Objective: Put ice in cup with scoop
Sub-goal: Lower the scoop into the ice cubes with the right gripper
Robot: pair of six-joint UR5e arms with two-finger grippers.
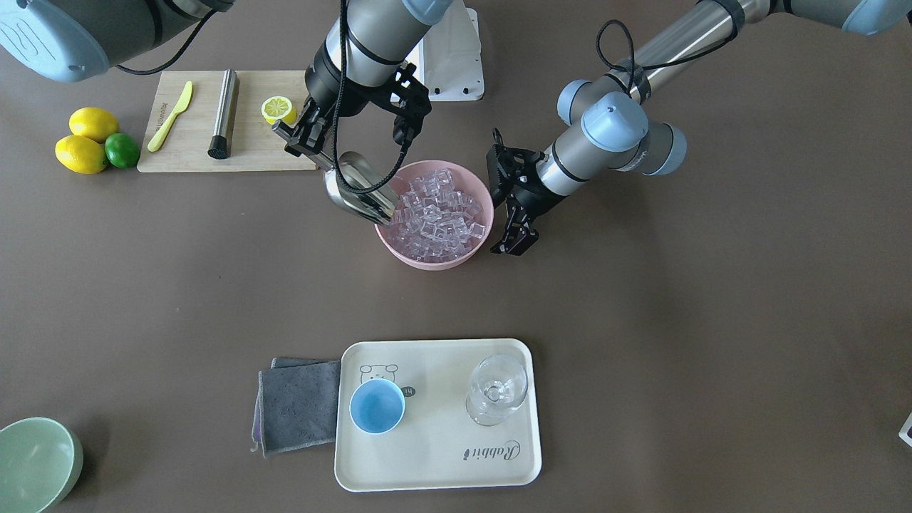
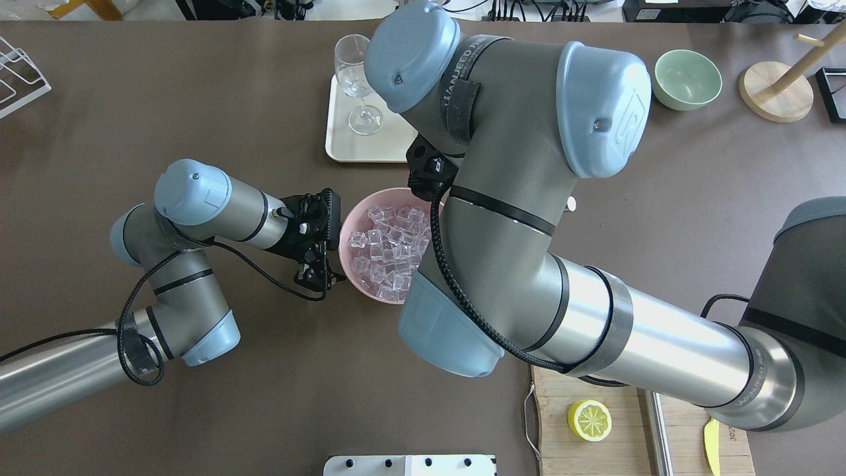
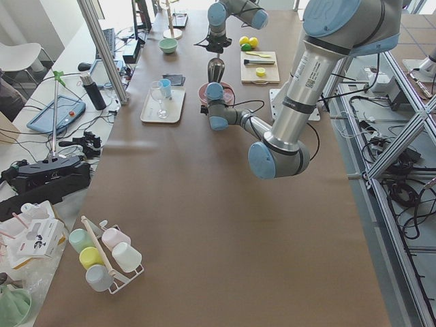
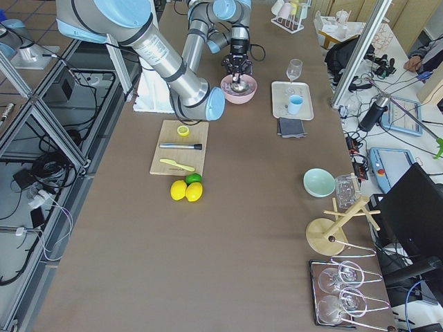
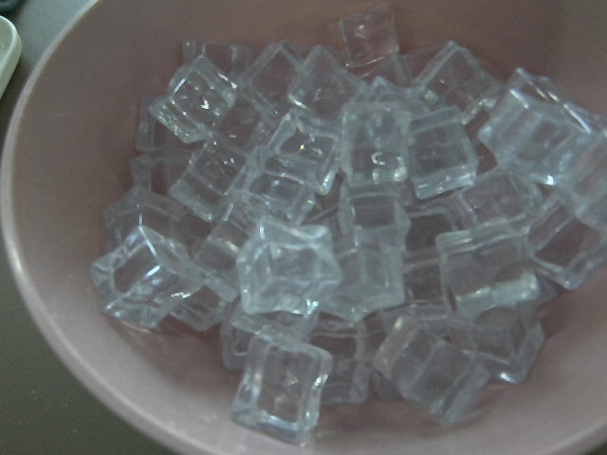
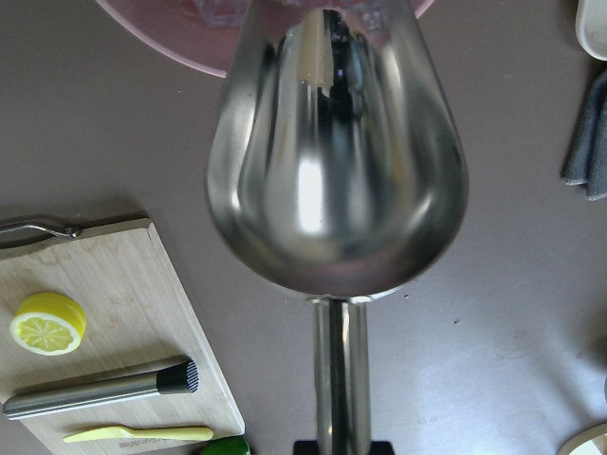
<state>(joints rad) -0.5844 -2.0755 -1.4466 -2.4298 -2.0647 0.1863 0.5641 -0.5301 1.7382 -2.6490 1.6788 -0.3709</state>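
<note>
My right gripper (image 1: pixel 312 151) is shut on the handle of the shiny steel scoop (image 1: pixel 356 189). The scoop's trough (image 6: pixel 337 161) is empty and tilts down at the near rim of the pink bowl (image 1: pixel 427 258). The bowl is full of clear ice cubes (image 1: pixel 438 214), which fill the left wrist view (image 5: pixel 313 246). My left gripper (image 1: pixel 513 244) is open and empty beside the bowl's opposite rim. The light-blue cup (image 1: pixel 377 405) stands upright and empty on the cream tray (image 1: pixel 442 463). In the overhead view my right arm hides the cup.
A clear stemmed glass (image 1: pixel 496 388) stands on the tray beside the cup, and a grey cloth (image 1: pixel 299 406) lies next to the tray. A cutting board (image 1: pixel 192 153) holds a half lemon (image 1: pixel 278 109), a steel cylinder (image 1: pixel 224 114) and a yellow knife (image 1: pixel 171 116). A pale green bowl (image 1: pixel 35 463) sits at a corner.
</note>
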